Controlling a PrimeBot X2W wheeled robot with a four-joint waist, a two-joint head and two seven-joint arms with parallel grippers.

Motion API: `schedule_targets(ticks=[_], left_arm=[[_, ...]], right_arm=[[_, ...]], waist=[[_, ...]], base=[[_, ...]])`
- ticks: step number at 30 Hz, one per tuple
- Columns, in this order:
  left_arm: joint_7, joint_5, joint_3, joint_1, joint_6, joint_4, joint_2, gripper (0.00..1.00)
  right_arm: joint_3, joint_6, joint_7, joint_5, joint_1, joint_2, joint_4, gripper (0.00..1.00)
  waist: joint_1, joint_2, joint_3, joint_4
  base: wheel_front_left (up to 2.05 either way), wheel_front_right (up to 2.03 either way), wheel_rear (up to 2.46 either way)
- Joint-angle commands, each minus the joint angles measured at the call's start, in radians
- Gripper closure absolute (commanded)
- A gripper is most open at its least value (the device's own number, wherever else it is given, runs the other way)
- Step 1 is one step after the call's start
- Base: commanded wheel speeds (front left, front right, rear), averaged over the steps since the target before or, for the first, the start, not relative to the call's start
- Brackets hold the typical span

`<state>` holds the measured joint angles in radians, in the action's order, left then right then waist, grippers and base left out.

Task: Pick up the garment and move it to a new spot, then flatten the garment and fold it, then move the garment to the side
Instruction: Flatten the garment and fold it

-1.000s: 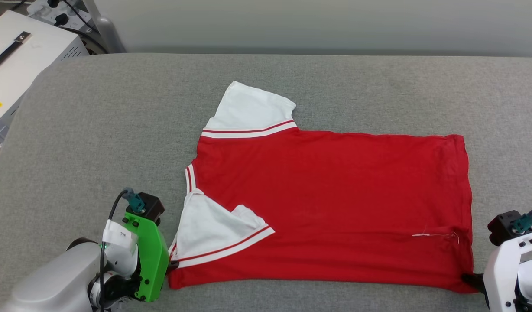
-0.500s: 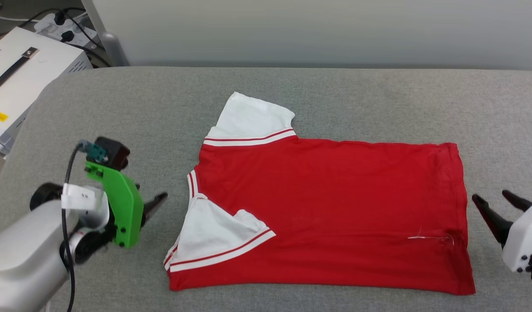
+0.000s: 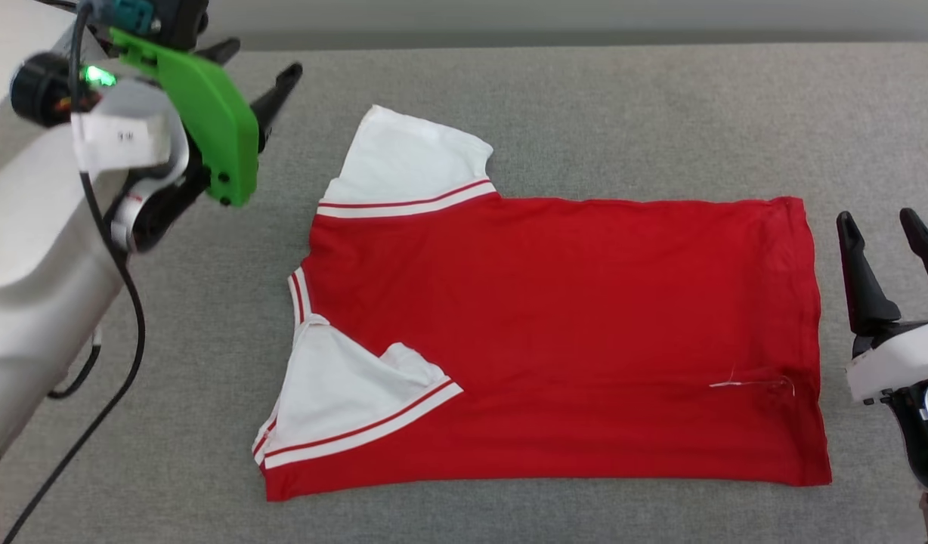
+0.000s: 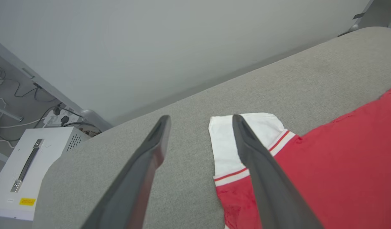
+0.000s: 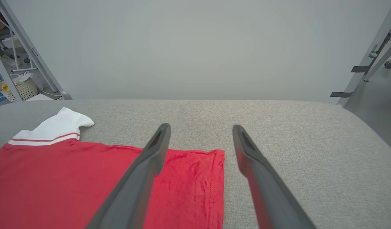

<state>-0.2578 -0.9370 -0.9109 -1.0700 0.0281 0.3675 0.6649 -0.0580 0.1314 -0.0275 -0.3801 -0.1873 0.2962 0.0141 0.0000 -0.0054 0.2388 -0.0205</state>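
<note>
Open grey surface [image 3: 585, 113] around garment [image 3: 555, 332]

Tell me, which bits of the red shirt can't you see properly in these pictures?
1. Head view: the folded near sleeve covers the garment's red cloth beneath.
2. Left wrist view: the left hand's finger hides part of the far sleeve; frame edges cut off the body.
3. Right wrist view: the right hand's finger covers a strip of red cloth; the left and bottom edges cut off the rest.

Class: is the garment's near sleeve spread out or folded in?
Folded in: near sleeve lies atop the garment; far sleeve juts out.
</note>
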Motion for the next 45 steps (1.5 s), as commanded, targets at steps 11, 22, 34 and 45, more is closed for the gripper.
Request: schedule_targets(ticks=[11, 22, 34, 45], left_arm=[[-0.289, -0.068, -0.017, -0.286, 0.079, 0.259, -0.127, 0.0], [-0.541, -0.101, -0.084, -0.394, 0.096, 0.402, -0.159, 0.0], [-0.576, -0.074, -0.178, -0.349, 0.102, 0.49, -0.158, 0.37], [-0.447, -0.102, -0.218, -0.328, 0.102, 0.438, -0.161, 1.0]], right_arm=[[0.066, -0.001, 0.058, 0.046, -0.093, -0.024, 0.079, 0.0], [0.121, -0.001, 0.085, 0.058, -0.162, -0.023, 0.095, 0.0], [0.118, -0.001, 0.099, 0.063, -0.179, -0.015, 0.076, 0.0], [0.119, -0.001, 0.045, 0.069, -0.257, 0.058, 0.091, 0.0]], waist=[[0.0, 0.0054, 0.245, -0.123], [0.0, 0.0054, 0.359, -0.183], [0.0, 0.0054, 0.373, -0.188], [0.0, 0.0054, 0.305, -0.144]], base=[[0.0, 0.0, 0.0], [0.0, 0.0, 0.0], [0.0, 0.0, 0.0], [0.0, 0.0, 0.0]])
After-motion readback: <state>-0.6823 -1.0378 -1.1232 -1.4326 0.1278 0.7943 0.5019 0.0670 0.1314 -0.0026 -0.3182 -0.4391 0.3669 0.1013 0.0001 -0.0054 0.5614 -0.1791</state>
